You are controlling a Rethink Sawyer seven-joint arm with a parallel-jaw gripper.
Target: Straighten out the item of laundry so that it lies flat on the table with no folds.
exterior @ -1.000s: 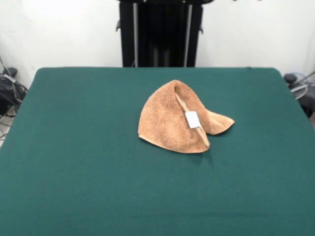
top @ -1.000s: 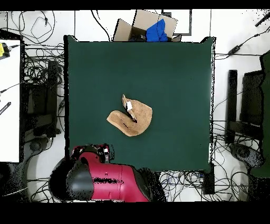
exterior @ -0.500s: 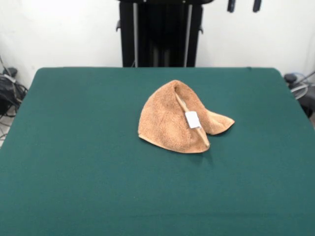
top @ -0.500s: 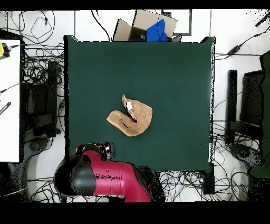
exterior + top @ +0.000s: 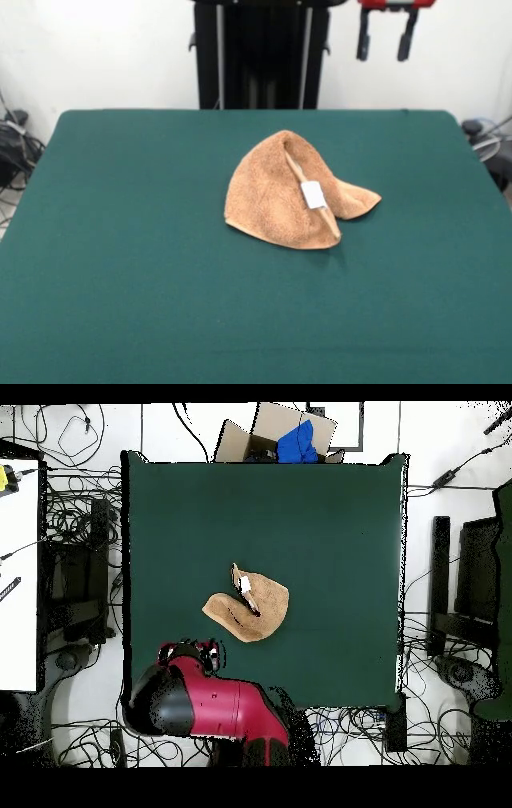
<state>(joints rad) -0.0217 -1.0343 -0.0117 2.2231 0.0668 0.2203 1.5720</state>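
Observation:
The tan terry towel [image 5: 292,194] lies crumpled and folded over itself near the middle of the green table [image 5: 120,240], with its white tag [image 5: 313,194] facing up. In the overhead view the towel [image 5: 250,608] is just below the table's [image 5: 320,514] centre. My gripper [image 5: 385,56] hangs open and empty at the top right of the front view, high above the table's far edge, well away from the towel. In the overhead view the gripper [image 5: 190,652] sits over the table's bottom-left edge, on the red arm [image 5: 215,704].
The black pedestal [image 5: 260,52] stands behind the table's far edge. A cardboard box with blue cloth [image 5: 290,439] sits beyond the table's top edge in the overhead view. Cables cover the floor on both sides.
The gripper has come down into the front view from the top edge. In the overhead view the arm has swung right, toward the table. The towel has not moved.

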